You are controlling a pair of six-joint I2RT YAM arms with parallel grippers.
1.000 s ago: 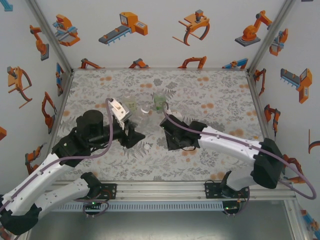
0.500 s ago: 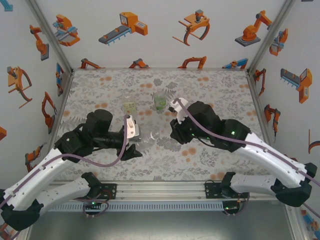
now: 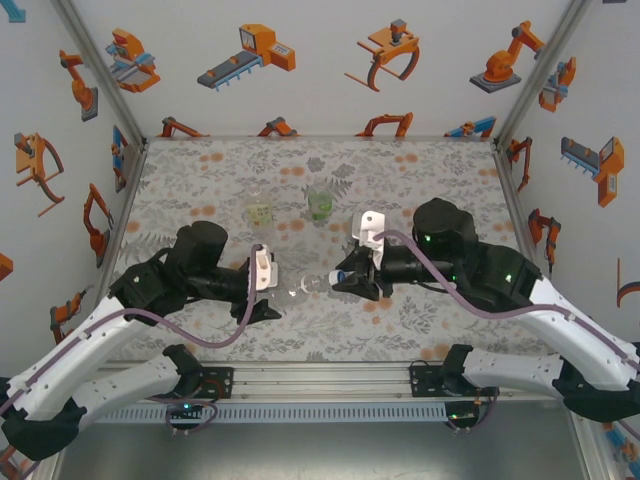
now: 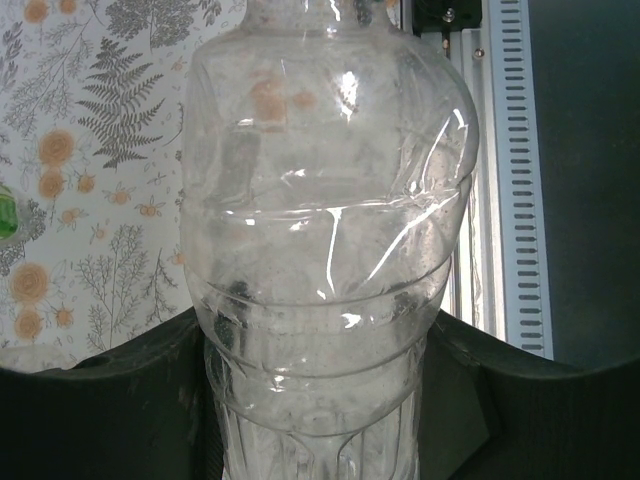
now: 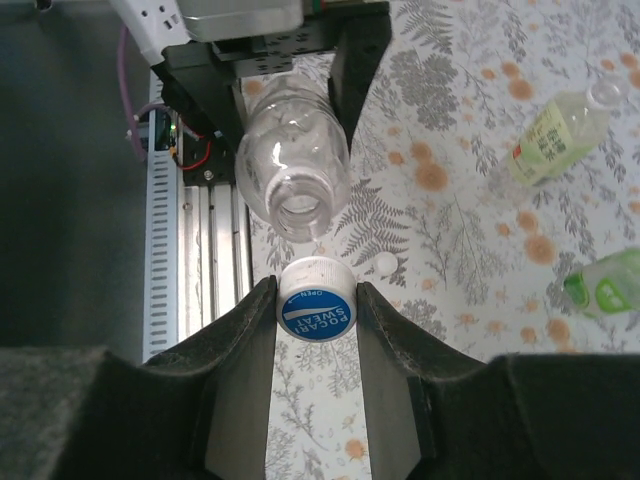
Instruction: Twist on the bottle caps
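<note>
Left gripper (image 3: 268, 292) is clamping the clear bottle (image 5: 293, 170) sideways over the near middle of the table (image 3: 450, 180), mouth facing right, so the right gripper (image 5: 317, 300), pinching a white cap (image 5: 317, 312), is holding it just short of the mouth.

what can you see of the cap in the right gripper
The cap is small, round, white plastic with a blue printed top reading POCARI SWEAT. The right gripper pinches it by its sides, above the table, right before the open mouth of the clear bottle; contact there is unclear.
</note>
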